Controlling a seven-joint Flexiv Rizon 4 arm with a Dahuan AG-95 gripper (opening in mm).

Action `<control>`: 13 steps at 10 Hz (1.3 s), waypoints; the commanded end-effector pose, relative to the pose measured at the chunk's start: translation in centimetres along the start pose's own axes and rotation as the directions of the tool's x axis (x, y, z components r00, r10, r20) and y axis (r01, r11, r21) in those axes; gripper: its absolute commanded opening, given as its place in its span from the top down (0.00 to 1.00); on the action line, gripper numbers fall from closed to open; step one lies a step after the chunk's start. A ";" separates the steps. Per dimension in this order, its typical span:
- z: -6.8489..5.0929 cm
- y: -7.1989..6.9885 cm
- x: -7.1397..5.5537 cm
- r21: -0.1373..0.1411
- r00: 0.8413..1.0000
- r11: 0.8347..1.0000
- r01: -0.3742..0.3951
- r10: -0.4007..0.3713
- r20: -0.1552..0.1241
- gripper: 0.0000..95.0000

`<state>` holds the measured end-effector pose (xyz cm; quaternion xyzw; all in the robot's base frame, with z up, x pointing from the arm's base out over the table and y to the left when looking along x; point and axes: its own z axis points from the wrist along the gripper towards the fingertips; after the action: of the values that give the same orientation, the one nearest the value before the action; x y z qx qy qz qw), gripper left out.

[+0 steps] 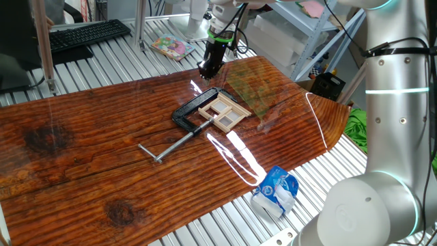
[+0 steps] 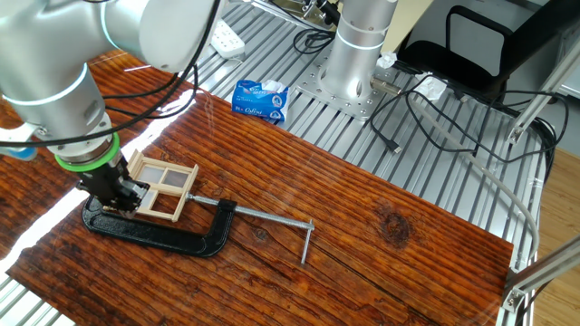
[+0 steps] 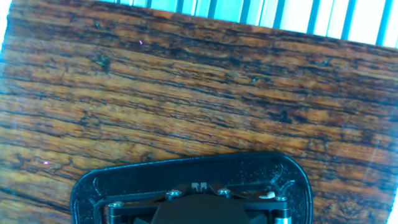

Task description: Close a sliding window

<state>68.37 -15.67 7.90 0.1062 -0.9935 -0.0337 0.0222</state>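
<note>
1. The sliding window lay flat on the wooden worktop, pinned by a black C-clamp, presumably so a push would not shift the frame.
2. The tool hung above the window's far end, pressed together.

The arm reached down with its wrist nearly upright. The gripper hung low over the wooden tabletop near its far edge, fingers pointing down and pressed together.
</note>
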 end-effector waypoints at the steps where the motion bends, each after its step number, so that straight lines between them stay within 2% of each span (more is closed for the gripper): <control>1: 0.0 -0.1 0.1 0.033 1.000 0.999 -0.031 0.031 0.000 1.00; 3: 0.0 -0.1 0.1 0.066 0.997 0.995 -0.074 0.073 0.018 1.00; 4: 0.0 -0.1 0.1 0.067 0.996 0.994 -0.087 0.086 0.018 1.00; 6: 0.0 -0.1 0.1 0.073 0.990 0.988 -0.135 0.133 0.040 1.00; 11: 0.0 -0.1 0.1 0.084 0.975 0.973 -0.214 0.208 0.071 1.00; 13: 0.0 -0.1 0.1 0.090 0.977 0.974 -0.209 0.203 0.068 1.00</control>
<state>68.26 -15.81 7.92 -0.0015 -0.9999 0.0135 -0.0107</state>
